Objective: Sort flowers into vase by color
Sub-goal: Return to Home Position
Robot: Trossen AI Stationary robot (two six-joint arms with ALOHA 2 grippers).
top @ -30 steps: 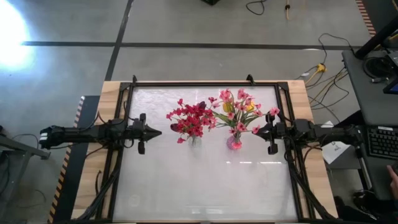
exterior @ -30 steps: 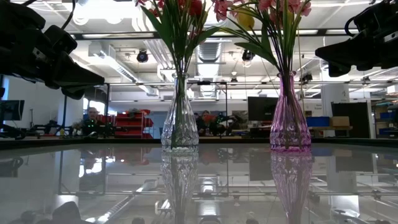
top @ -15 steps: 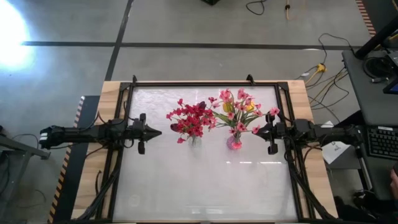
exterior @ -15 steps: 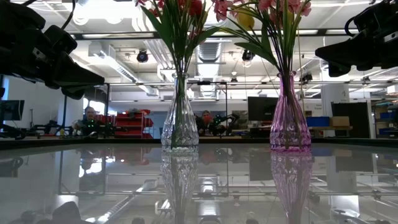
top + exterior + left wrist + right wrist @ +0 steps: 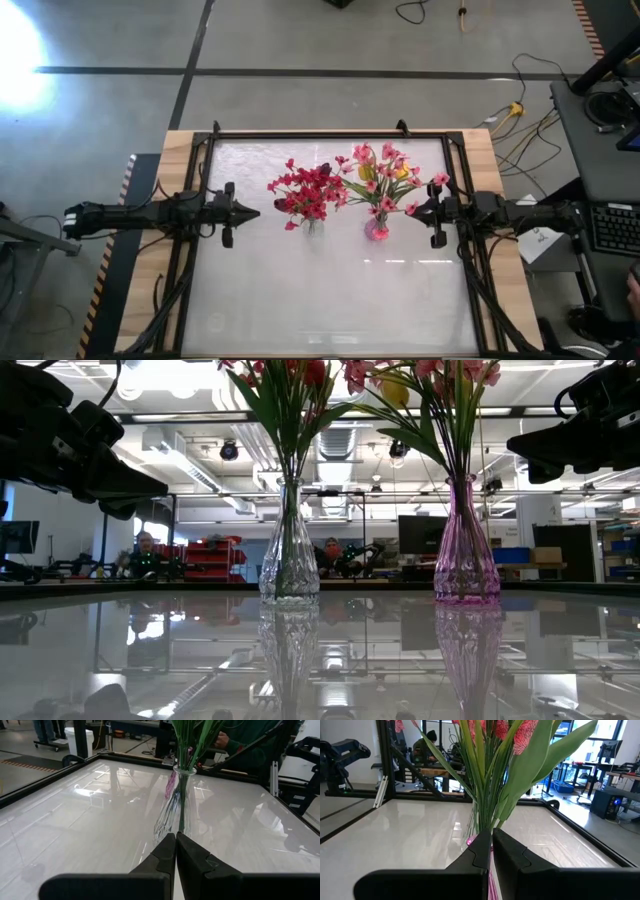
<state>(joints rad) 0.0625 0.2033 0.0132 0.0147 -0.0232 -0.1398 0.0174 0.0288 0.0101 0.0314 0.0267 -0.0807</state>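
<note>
Sorting looks done: dark-red flowers (image 5: 305, 192) are in the clear vase (image 5: 290, 545), pink & yellow flowers (image 5: 383, 180) in the pink vase (image 5: 465, 545); no loose stem visible. Left gripper (image 5: 254, 212) & right gripper (image 5: 411, 212) have jaws closed, both empty, each beside its vase.

my table (image 5: 330, 300): glossy white top, wood border | keyboard (image 5: 611, 228) off my right side | yellow cable (image 5: 514, 108) on floor | person (image 5: 147, 548) far behind
</note>
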